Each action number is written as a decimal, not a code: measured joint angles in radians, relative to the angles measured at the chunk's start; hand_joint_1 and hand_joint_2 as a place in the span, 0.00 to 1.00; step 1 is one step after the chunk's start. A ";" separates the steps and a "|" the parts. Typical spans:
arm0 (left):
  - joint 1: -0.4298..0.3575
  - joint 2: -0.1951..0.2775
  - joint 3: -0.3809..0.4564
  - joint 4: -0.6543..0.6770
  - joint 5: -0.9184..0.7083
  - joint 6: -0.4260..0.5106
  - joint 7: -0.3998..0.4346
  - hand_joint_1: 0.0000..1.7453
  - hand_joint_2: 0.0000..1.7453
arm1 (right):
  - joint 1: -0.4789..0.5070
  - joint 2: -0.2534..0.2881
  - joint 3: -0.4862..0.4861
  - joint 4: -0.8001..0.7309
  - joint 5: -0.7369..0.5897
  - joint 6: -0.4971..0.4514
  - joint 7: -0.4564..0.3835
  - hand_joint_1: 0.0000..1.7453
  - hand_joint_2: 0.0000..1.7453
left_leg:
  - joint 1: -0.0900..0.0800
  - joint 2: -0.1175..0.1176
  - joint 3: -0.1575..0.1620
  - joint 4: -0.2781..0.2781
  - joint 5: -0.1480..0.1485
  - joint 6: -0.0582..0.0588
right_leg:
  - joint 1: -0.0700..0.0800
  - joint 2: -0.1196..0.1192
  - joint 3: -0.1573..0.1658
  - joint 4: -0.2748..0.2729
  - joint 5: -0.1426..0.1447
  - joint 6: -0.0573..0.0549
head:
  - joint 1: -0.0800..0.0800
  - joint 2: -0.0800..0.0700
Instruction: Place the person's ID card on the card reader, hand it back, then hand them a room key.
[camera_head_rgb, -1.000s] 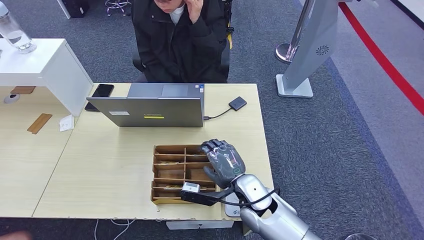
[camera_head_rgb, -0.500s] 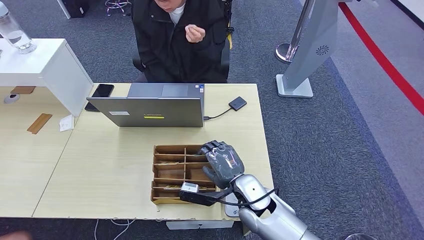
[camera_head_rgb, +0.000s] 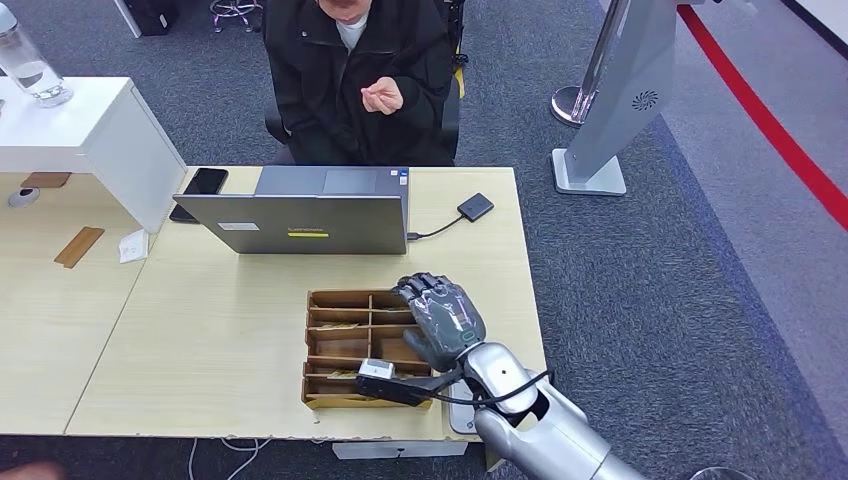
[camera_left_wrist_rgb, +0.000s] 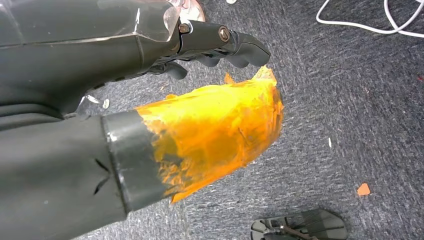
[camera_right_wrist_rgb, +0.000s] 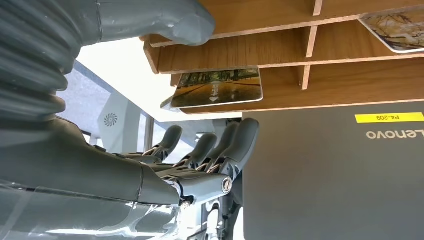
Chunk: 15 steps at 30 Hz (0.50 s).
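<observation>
Since a second ago the right robot hand (camera_head_rgb: 440, 318) has crept slightly toward the far edge of the surface (camera_head_rgb: 200, 330) and a touch toward the left edge, over the right-hand column of the wooden card tray (camera_head_rgb: 345, 345). Its fingers (camera_right_wrist_rgb: 210, 150) are apart and gently curved, holding nothing, and its thumb (camera_right_wrist_rgb: 165, 20) lies against the tray's wooden edge in the right wrist view. A room key card (camera_right_wrist_rgb: 217, 88) with a landscape print lies in one of the tray's slots just beside those fingers, not touched by them; a second printed card (camera_right_wrist_rgb: 397, 30) sits in a neighbouring slot. The tray itself has not shifted and sits near the front right corner of the surface.

Across the surface, the person (camera_head_rgb: 350, 90) in the dark jacket has lowered a hand (camera_head_rgb: 382, 97) from the head to chest height, fingers loosely bunched.

Unmoved are the grey laptop (camera_head_rgb: 300, 222) along the far edge, the black phone (camera_head_rgb: 200, 185) beside its left end, and the small black card reader (camera_head_rgb: 475, 207) near the far right corner, wired to the laptop.

In the left wrist view the left robot hand (camera_left_wrist_rgb: 200, 100) hangs above grey carpet (camera_left_wrist_rgb: 350, 100), its fingers (camera_left_wrist_rgb: 235, 47) curled inward with nothing in them and its thumb (camera_left_wrist_rgb: 215, 130) wrapped in orange tape.
</observation>
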 joint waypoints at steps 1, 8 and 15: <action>0.000 0.000 0.000 0.000 0.000 0.000 0.000 0.00 0.00 | -0.002 0.001 0.000 0.003 0.000 0.000 0.000 0.39 1.00 | 0.000 0.000 0.000 0.000 0.000 0.000 | 0.000 0.000 0.000 0.000 0.000 0.000 | 0.000 0.000; -0.001 0.000 0.000 0.000 -0.002 -0.002 0.001 0.00 0.00 | -0.011 0.008 0.000 0.016 -0.001 0.002 0.000 0.57 1.00 | 0.000 0.000 0.000 0.000 0.000 0.000 | 0.000 0.000 0.000 0.000 0.000 0.000 | 0.000 0.000; -0.001 0.000 0.000 0.000 -0.004 -0.002 0.002 0.00 0.00 | -0.016 0.012 0.000 0.026 -0.001 0.002 0.000 0.61 1.00 | 0.000 0.000 0.000 0.000 0.000 0.000 | 0.000 0.000 0.000 0.000 0.000 0.000 | 0.000 0.000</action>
